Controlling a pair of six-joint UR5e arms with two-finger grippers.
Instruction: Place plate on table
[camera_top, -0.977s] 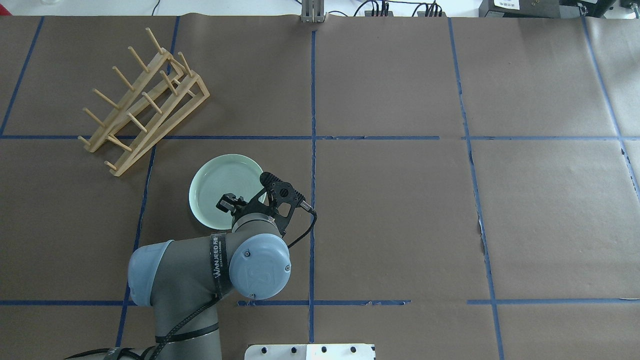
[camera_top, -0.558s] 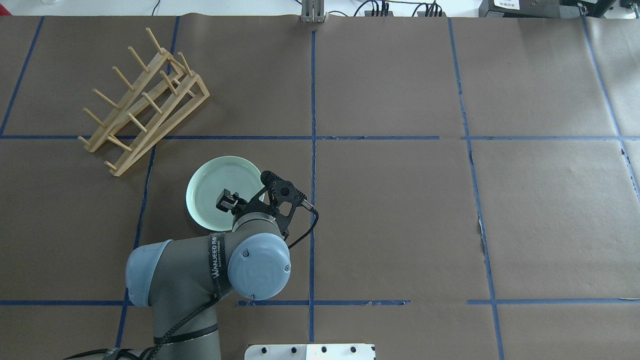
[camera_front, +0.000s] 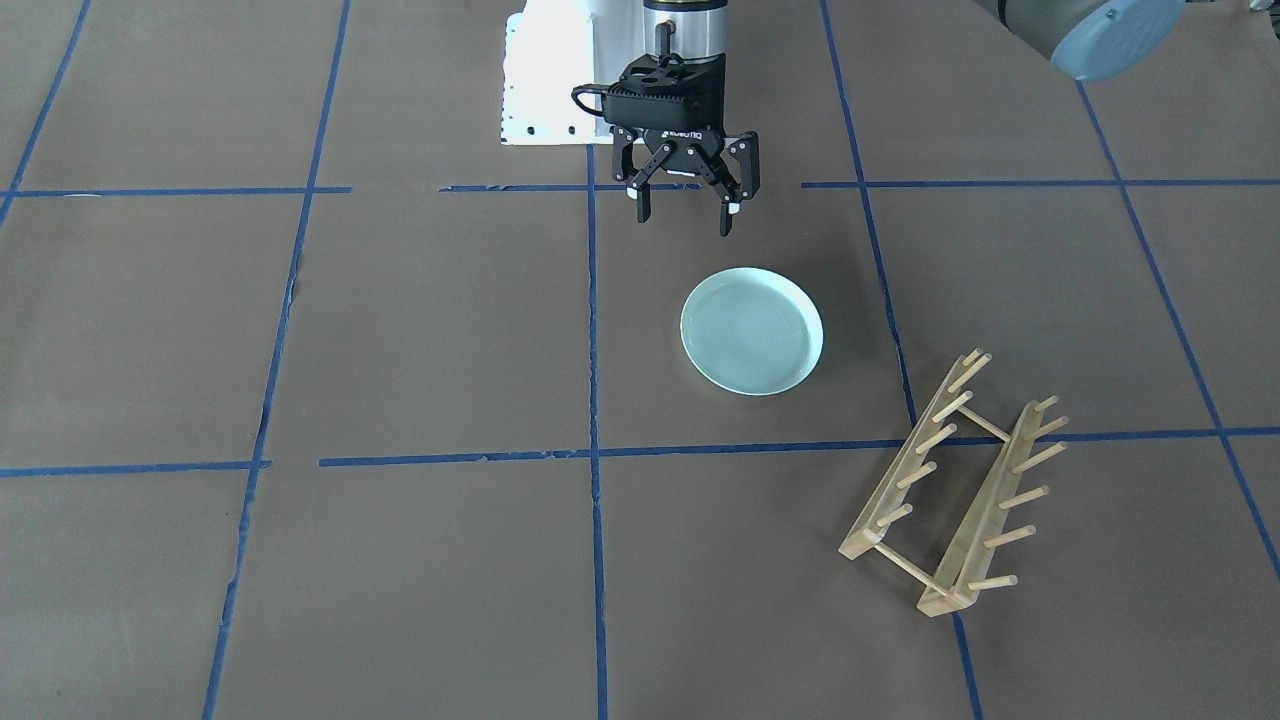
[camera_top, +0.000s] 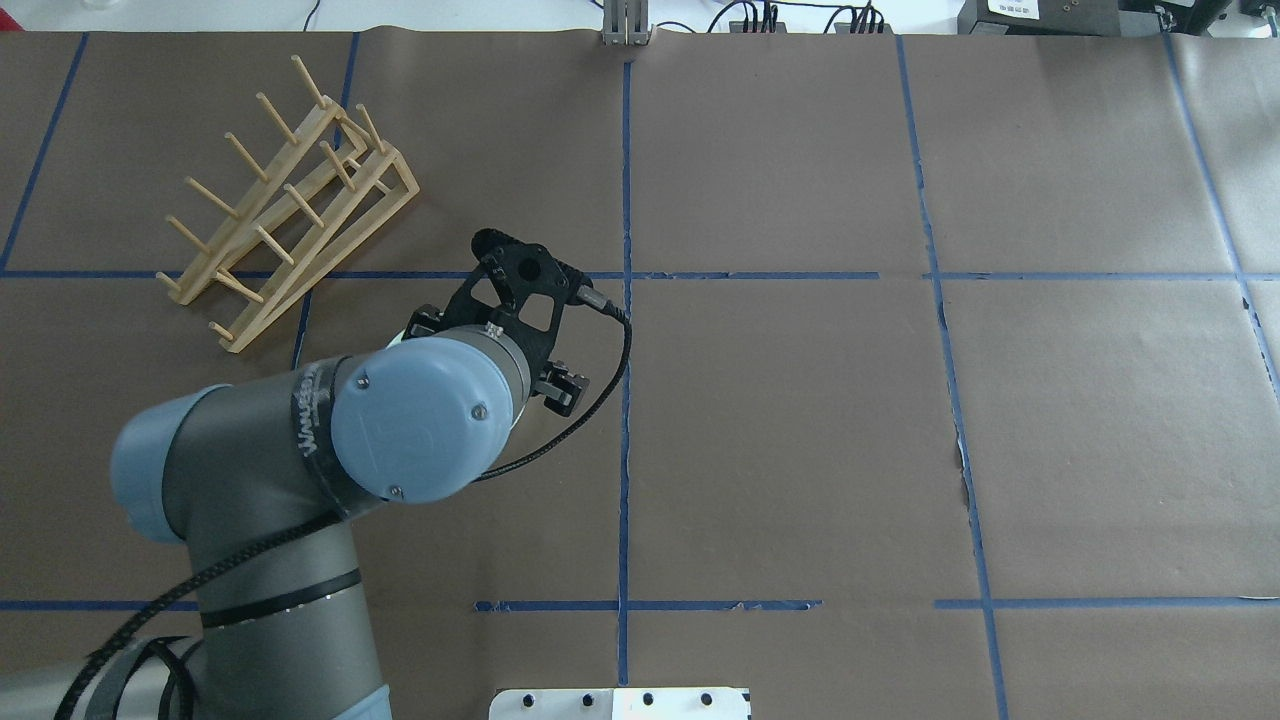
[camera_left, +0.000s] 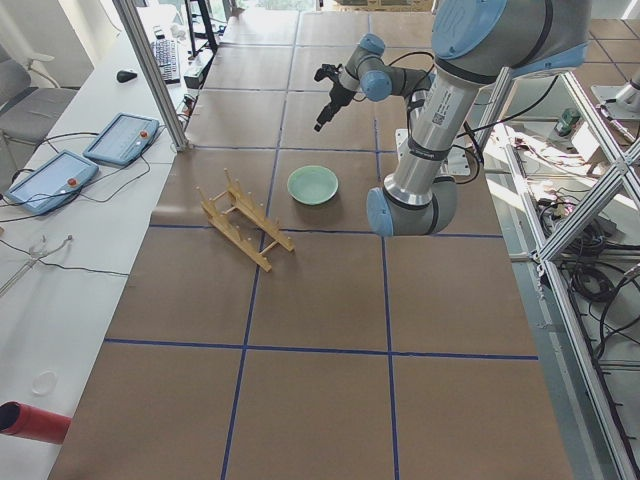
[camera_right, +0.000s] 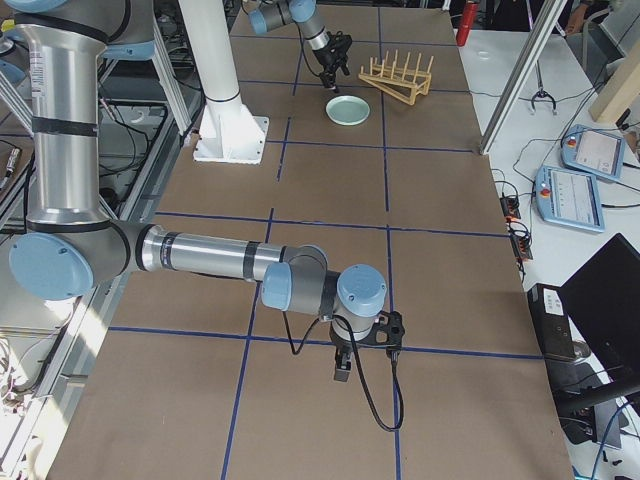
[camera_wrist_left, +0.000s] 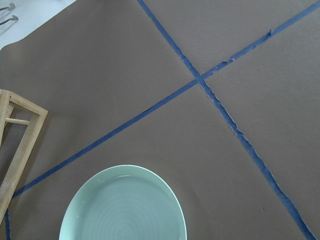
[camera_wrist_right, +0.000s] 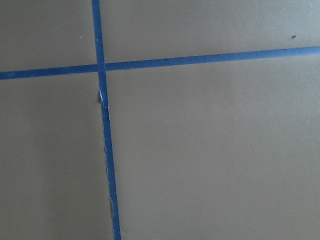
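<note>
Plate (camera_front: 751, 330) lies flat, right side up, on the table (camera_front: 400, 330), inside one taped square; left gripper (camera_front: 685, 215) hangs above the table on the plate's side toward the white base (camera_front: 550, 80), clear of the rim, jaws spread wide, nothing held; wooden peg rack (camera_front: 955, 490) stands near the plate, apart from it, across a blue tape line (camera_front: 760, 447); seen from overhead, the left arm's wrist covers nearly all of the plate; right gripper (camera_right: 342, 368) well apart from the plate, low over the table; jaw state cannot be told.
</note>
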